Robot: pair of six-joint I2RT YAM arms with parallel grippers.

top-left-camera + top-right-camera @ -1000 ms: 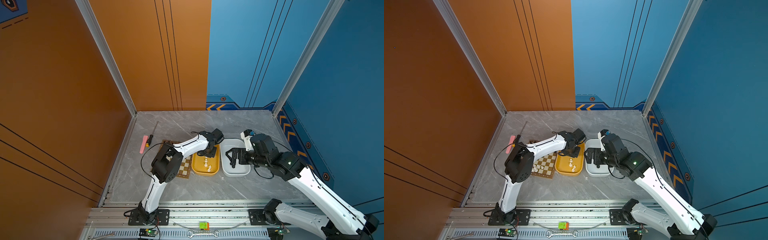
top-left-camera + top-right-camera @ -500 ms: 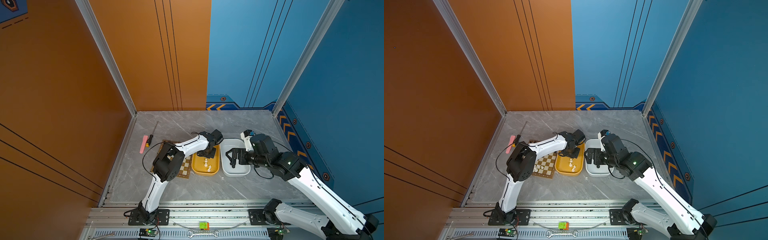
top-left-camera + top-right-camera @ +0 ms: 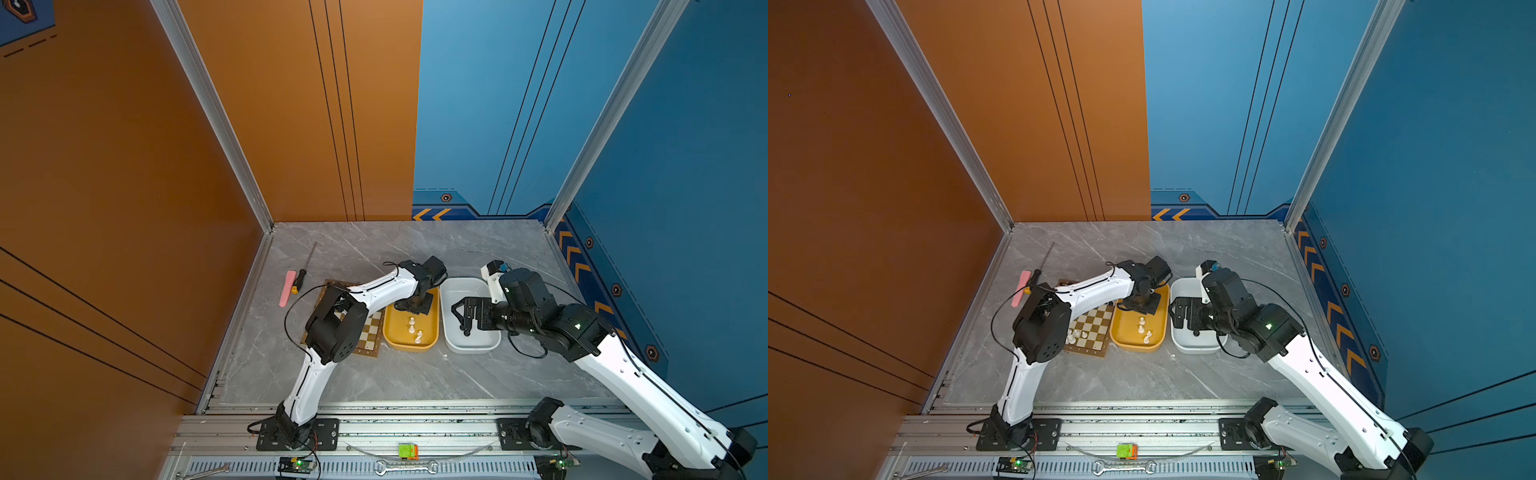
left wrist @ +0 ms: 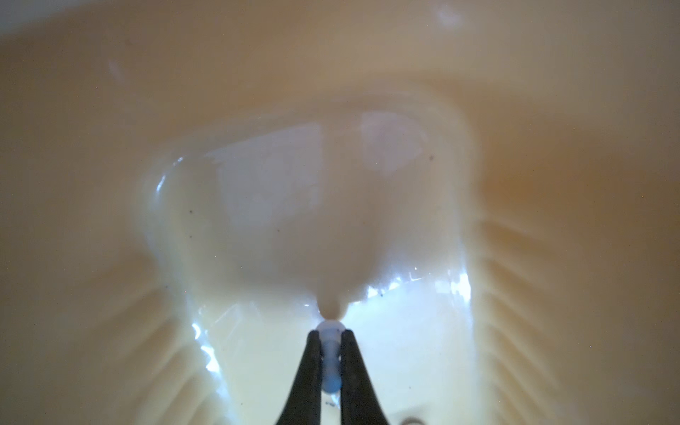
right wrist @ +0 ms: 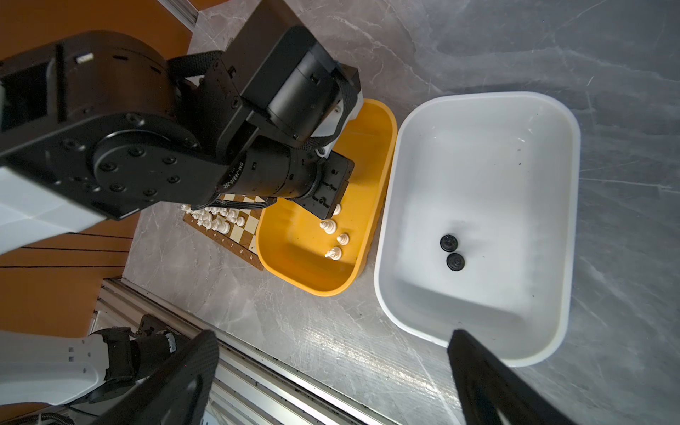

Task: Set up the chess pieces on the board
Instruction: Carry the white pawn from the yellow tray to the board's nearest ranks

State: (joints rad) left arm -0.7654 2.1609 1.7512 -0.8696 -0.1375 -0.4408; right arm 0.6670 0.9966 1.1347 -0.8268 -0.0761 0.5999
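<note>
The board point(image 3: 372, 332) point(image 3: 1092, 328) point(image 5: 235, 235) lies left of a yellow tub point(image 3: 409, 347) point(image 5: 305, 290), partly under my left arm. Several cream-white chess pieces point(image 3: 1077, 336) point(image 5: 217, 217) stand along its near edge. Four more white pieces point(image 3: 411, 328) point(image 5: 333, 228) stand in the yellow tub. My left gripper point(image 3: 415, 307) point(image 4: 330, 336) reaches down into that tub, shut on a white piece point(image 4: 330, 346). My right gripper point(image 3: 461, 316) point(image 5: 331, 335) hangs open and empty over the white tub point(image 3: 471, 347) point(image 5: 386, 220). Two black pieces point(image 5: 449, 243) lie in the white tub.
A pink strip point(image 3: 287, 288) and a screwdriver point(image 3: 305, 266) lie on the grey table left of the board, near the orange wall. The two tubs touch side by side. A wrench point(image 3: 405, 468) and a green-orange block point(image 3: 408, 451) rest on the front rail.
My left gripper's jaws have drawn together on a white piece inside the yellow tub. The right arm has stayed where it was.
</note>
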